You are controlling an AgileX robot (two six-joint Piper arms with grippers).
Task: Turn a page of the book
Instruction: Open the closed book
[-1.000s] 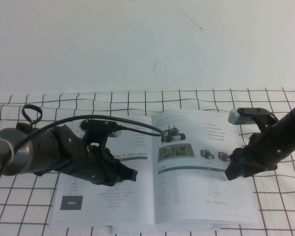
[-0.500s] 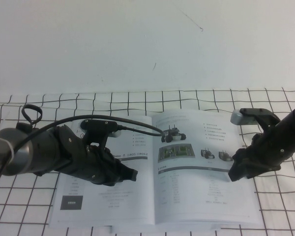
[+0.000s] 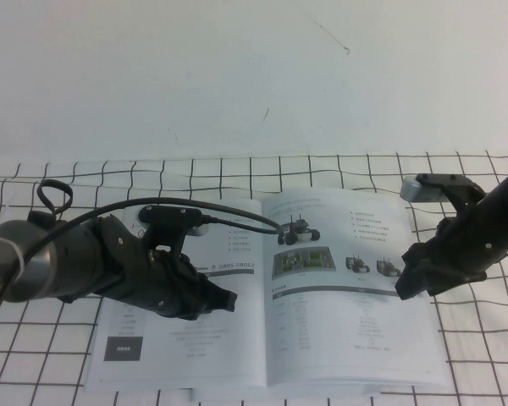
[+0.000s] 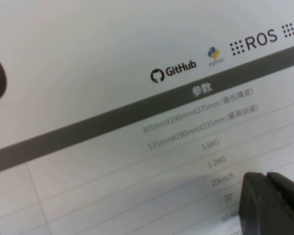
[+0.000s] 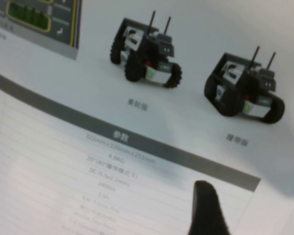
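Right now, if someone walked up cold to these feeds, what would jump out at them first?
The open book lies flat on the gridded table. The right-hand page shows black wheeled robots and a green board picture. The left claw sits low over the left-hand page with the arm's bulk across it. The right claw hangs at the page's outer edge, open, one dark fingertip over the spec table, nothing gripped.

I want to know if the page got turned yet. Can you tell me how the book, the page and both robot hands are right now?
book: open, lying flat on the table.
page: right-hand leaf, lying down, not yet turned.
left gripper: low over the left-hand leaf near the spine, shut.
right gripper: at the page's outer edge, holding nothing.
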